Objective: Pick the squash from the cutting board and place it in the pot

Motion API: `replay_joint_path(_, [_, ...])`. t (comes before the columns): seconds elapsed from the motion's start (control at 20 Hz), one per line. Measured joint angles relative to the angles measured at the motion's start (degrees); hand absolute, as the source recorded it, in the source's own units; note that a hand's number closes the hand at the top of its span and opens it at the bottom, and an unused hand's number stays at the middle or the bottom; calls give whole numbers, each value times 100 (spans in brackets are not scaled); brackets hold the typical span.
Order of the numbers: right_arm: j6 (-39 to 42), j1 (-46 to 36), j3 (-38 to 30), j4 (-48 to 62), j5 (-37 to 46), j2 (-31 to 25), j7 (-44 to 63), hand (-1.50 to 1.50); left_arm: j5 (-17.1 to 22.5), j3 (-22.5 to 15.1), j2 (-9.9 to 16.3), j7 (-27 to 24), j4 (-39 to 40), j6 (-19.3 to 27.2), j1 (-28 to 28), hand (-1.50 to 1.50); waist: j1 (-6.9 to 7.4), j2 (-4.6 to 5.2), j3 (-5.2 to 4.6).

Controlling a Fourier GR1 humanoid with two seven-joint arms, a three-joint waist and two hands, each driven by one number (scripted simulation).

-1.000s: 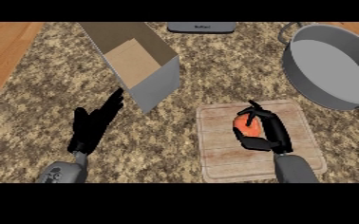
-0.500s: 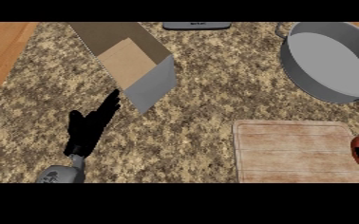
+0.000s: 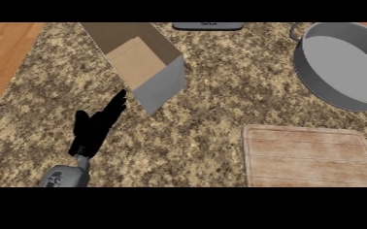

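The wooden cutting board lies at the lower right of the head view with nothing on it. The grey pot stands at the upper right, partly cut off by the view's edge, and its inside shows bare. No squash appears anywhere in view. My left hand rests at the lower left with straight fingers pointing up toward the box, holding nothing. My right hand is out of the picture.
An open cardboard box with a grey flap lies tilted at the upper middle left. A dark flat object sits at the counter's far edge. A wooden floor strip borders the speckled counter on the left.
One second ago my right hand was shut on the orange squash over the board. It slid off the right edge with the squash and is gone now. The view shifted slightly.
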Motion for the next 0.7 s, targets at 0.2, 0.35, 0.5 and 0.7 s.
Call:
replay_joint_path(0.2, [-349, -230, 23, 296, 234, -297, -231, 150, -55, -38, -73, 83, 2, 36, -56, 0, 13, -7, -4])
replay_joint_path(0.35, [-686, -468, 93, 382, 425, -431, -326, 150, -47, 7, -52, 48, 24, -10, -32, 0, 17, -14, -12])
replay_joint_path(0.5, [-865, -770, 177, 453, 605, -633, -323, 150, -34, 35, -46, 62, -29, -51, -4, 0, 24, -18, -18])
replay_joint_path(0.7, [-998, -1233, 363, 448, 865, -901, 20, 150, -94, 23, -79, 105, -140, -28, 92, 0, 21, -27, -27])
